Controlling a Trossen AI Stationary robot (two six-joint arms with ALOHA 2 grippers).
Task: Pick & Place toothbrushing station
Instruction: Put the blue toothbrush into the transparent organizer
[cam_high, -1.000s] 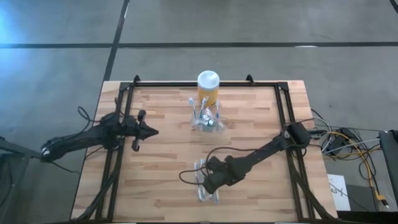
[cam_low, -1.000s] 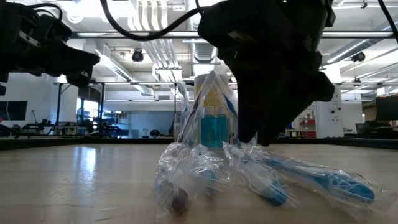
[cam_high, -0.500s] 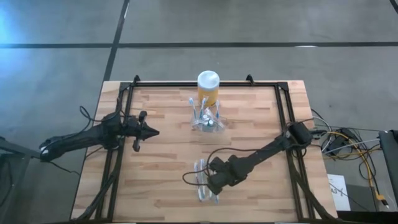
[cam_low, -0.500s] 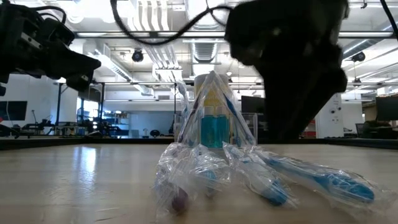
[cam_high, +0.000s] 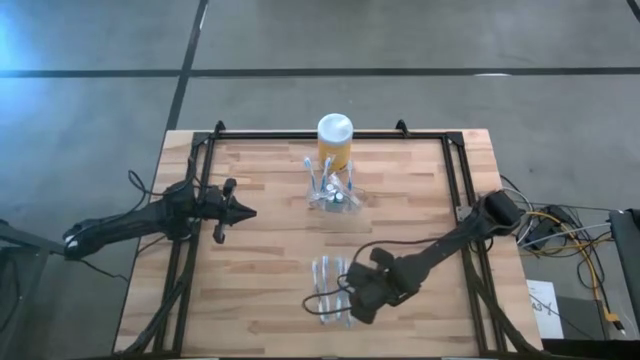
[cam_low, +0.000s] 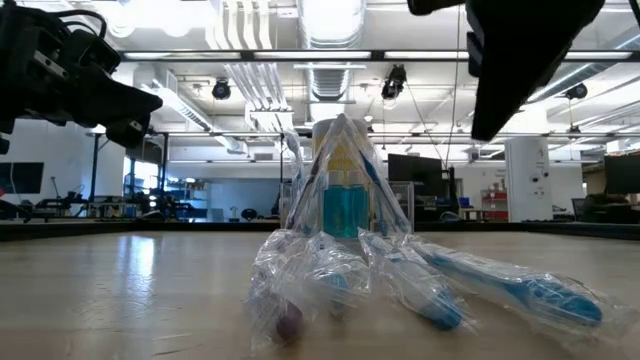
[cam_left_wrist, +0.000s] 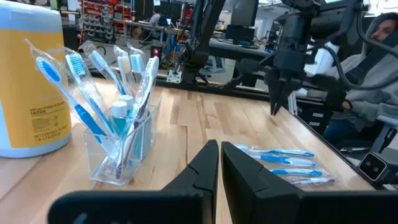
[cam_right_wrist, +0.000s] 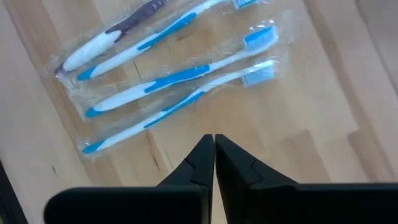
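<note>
Right gripper (cam_high: 352, 305) sits at lower centre of the high view, fingers pressed together on nothing, raised off the wood just beside the wrapped toothbrushes (cam_high: 330, 290). Its own camera looks down past the closed tips at four brushes (cam_right_wrist: 174, 74) lying side by side in clear wrap, none of them held.

Holder (cam_high: 332, 192): clear plastic, upper centre of the high view, upright on the table (cam_high: 260, 260), touching or just in front of the yellow jar (cam_high: 334, 140) with the white lid. Several wrapped brushes stand in it, handles down and heads fanned outward. In the left wrist view the holder (cam_left_wrist: 121, 146) shows at left with a small tube among the brushes; the jar (cam_left_wrist: 31, 74) is behind it.

Wrapped brushes in the low view (cam_low: 420, 285) lie flat in the foreground, well apart from the holder. Judgement: they are laid out as stock to be carried over one at a time.

Left gripper (cam_high: 246, 211) hangs at left centre, fingers closed and empty, pointing toward the holder, apparently waiting.

Next move likely calls for the right fingers to part before any brush can be taken.
</note>
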